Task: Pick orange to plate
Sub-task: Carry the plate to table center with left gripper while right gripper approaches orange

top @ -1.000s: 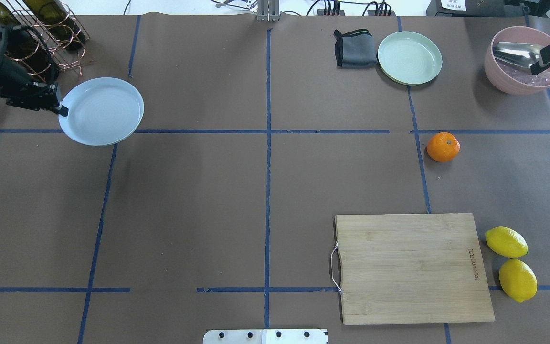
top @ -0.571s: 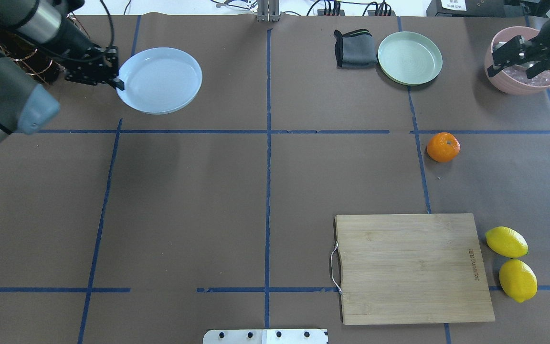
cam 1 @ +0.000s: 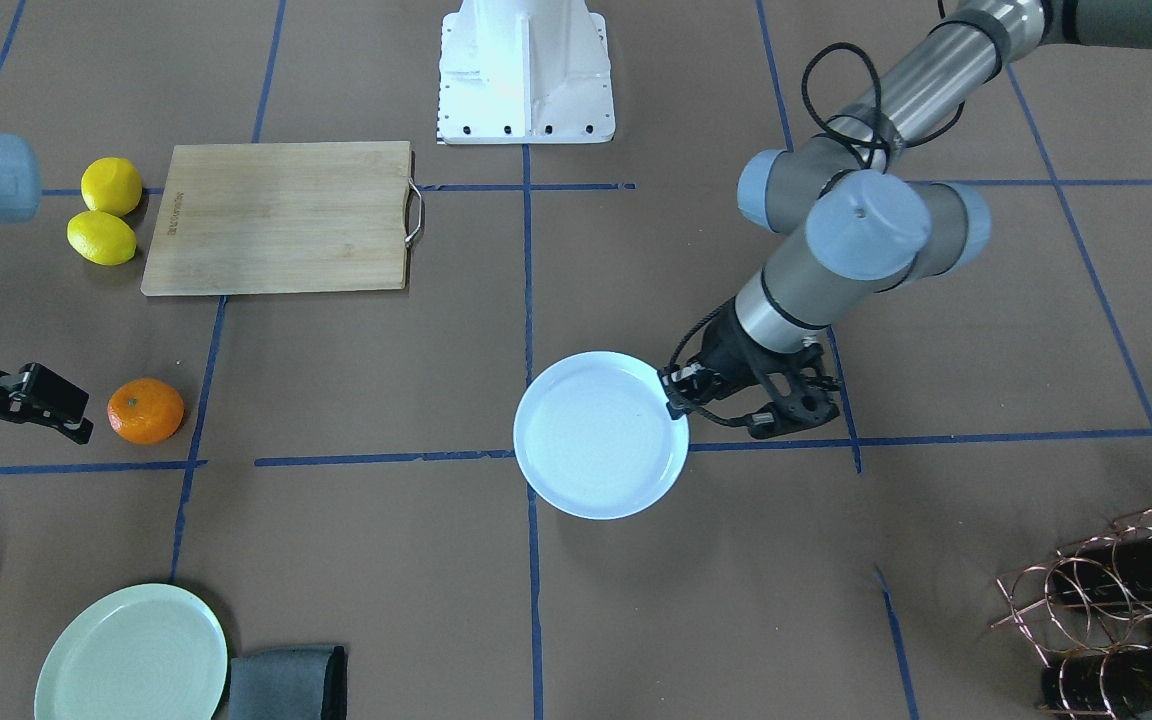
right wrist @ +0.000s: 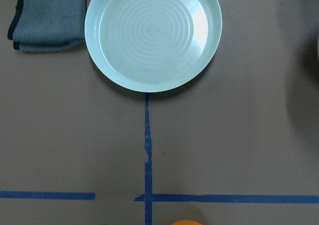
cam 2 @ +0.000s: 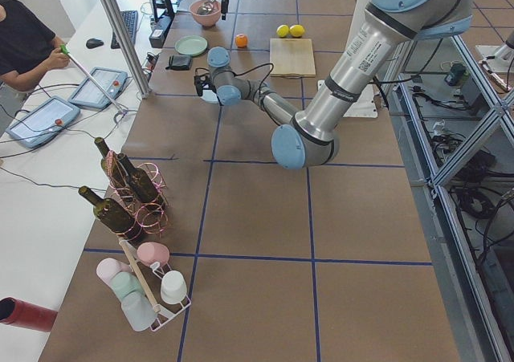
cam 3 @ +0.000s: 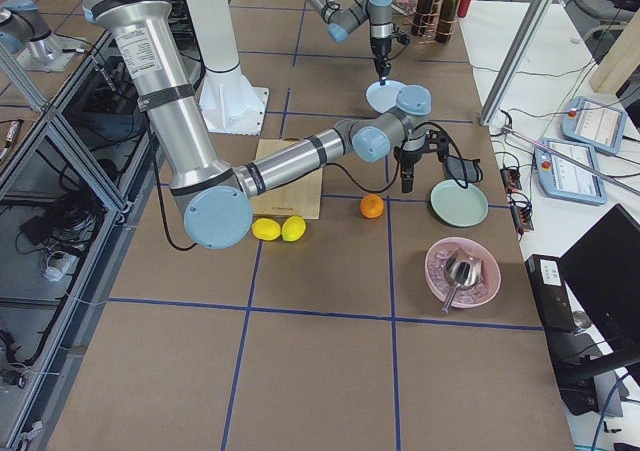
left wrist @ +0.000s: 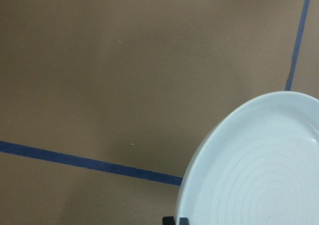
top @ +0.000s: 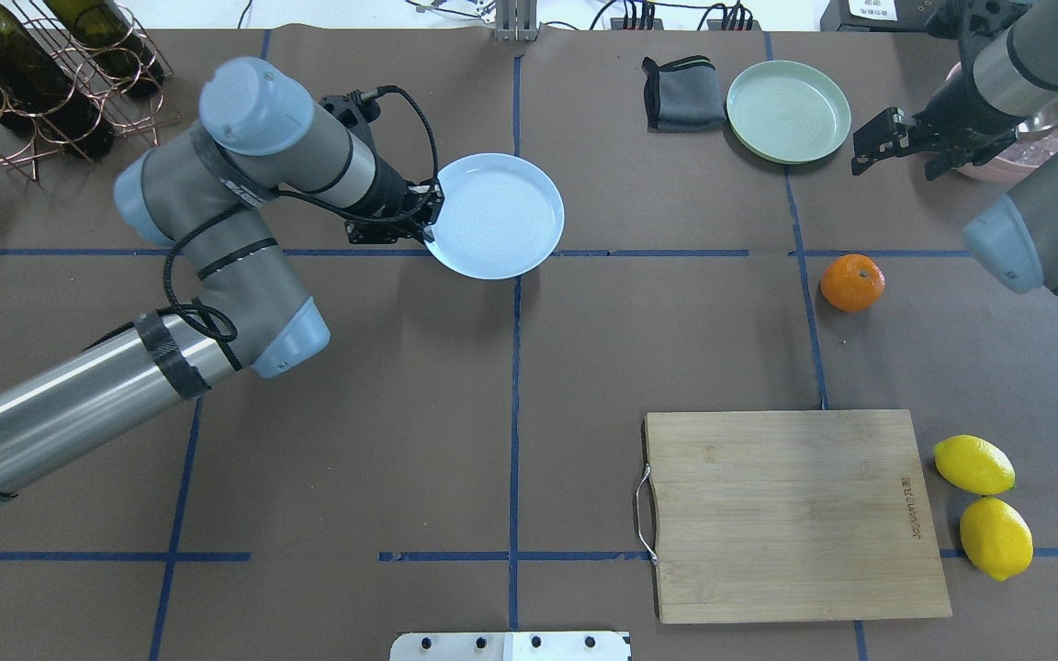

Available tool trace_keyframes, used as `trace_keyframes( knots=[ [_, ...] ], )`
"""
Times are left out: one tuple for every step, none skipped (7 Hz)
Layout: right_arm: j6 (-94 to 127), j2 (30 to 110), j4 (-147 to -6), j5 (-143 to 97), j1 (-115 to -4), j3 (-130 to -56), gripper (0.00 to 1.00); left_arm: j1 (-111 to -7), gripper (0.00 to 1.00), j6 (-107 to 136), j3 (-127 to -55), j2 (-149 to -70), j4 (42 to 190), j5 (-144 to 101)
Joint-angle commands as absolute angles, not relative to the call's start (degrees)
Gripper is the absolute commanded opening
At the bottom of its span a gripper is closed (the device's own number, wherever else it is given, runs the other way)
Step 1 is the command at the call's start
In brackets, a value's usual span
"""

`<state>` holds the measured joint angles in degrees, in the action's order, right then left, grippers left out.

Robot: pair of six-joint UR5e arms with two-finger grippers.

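Nearest the robot's base, on the right half of the table [top: 354,413], lies one wooden cutting board [top: 795,514], its wire handle toward the middle; just past its right edge sit two lemons [top: 973,464], touching each other and well short of the table's right end; the near left half is bare brown paper crossed by blue tape, wide room there.

Farther out, one orange [top: 852,282] rests alone on the table, just right of a tape line, well apart from the board and from both plates; nothing stands around it.

At the centre line is the plate [top: 495,216], one pale bluish plate; the left gripper [top: 431,218] is clamped on the rim at its left side; whether the plate rests on the table or hangs just above it, I cannot tell; a broad bare stretch lies between it and the orange.

Beyond the orange the right gripper [top: 871,142] hangs above the table with its jaws apart and nothing in them; its wrist camera catches only the orange's top at the lower edge.

Along the far edge: one green plate [top: 788,111], one folded grey cloth [top: 682,93] just beside it, one pink bowl [cam 3: 432,271] with a metal spoon [cam 3: 458,269] in it at the right corner, and one copper wire rack [top: 79,83] of dark bottles at the left corner.
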<state>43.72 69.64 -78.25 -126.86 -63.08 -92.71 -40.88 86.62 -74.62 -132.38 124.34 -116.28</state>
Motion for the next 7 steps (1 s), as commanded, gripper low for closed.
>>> trace_keyframes(
  knots=[
    [44.1,69.7,-78.1,-126.5,-62.4,-92.7,1.00,-37.6,0.00,87.5,-73.1,-133.6,126.1,-112.7],
    [44.3,69.7,-78.0,-126.3,-61.9,-92.7,1.00,-37.8,0.03,86.9,-73.1,-133.2,126.2,-112.7],
    [44.3,69.7,-78.1,-126.3,-61.7,-92.8,1.00,-39.4,0.56,83.5,-73.3,-132.9,126.7,-112.8],
    [44.3,69.8,-78.1,-126.1,-61.2,-92.6,1.00,-40.6,1.00,82.2,-75.3,-130.3,126.9,-113.1],
    [45.0,70.0,-78.1,-123.8,-59.7,-92.6,1.00,-43.0,1.00,81.4,-78.3,-128.9,126.1,-113.8],
    [46.7,70.2,-77.9,-119.4,-56.0,-92.4,1.00,-47.3,1.00,79.3,-78.5,-128.8,125.5,-121.4],
    [46.8,70.8,-77.9,-117.9,-54.3,-92.2,1.00,-51.3,1.00,76.7,-78.7,-128.7,124.5,-126.9]
  ],
)
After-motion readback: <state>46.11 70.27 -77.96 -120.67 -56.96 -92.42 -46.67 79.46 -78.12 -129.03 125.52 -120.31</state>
